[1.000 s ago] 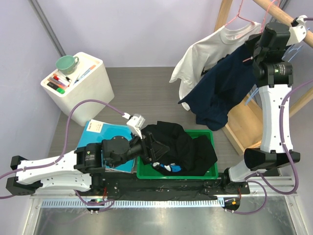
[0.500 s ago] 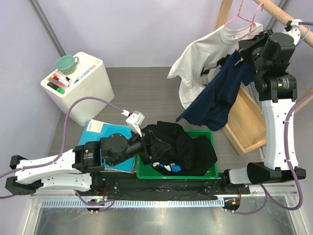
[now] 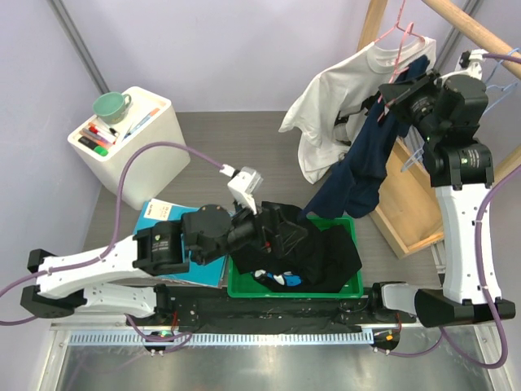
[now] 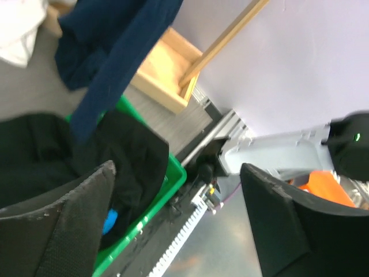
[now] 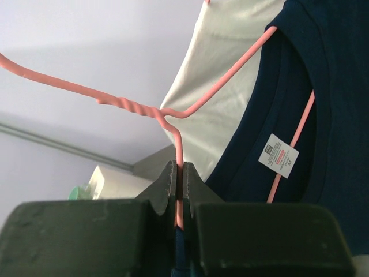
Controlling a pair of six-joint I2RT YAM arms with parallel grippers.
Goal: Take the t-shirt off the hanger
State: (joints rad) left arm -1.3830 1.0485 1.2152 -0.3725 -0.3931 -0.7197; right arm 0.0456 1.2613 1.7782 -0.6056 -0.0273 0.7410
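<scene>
Up beside the wooden rack (image 3: 456, 20), the right gripper (image 5: 177, 173) is clamped tight on the pink wire hanger (image 5: 230, 69), its two fingers pinching the straight stem just below the twisted neck. The navy t-shirt (image 5: 334, 86) is on that hanger, to the right of the fingers, with its white neck label (image 5: 278, 156) facing the wrist camera. A white t-shirt (image 5: 230, 133) hangs just behind it.

From the top view, the navy shirt drapes down and away from the right gripper, and its lowest fold reaches the far rim of the green bin (image 3: 346, 221).

Over that bin, the left gripper (image 4: 177, 168) stands with its fingers spread wide and nothing between them. Black clothing (image 3: 313, 248) lies heaped in the bin directly under and ahead of it.
</scene>
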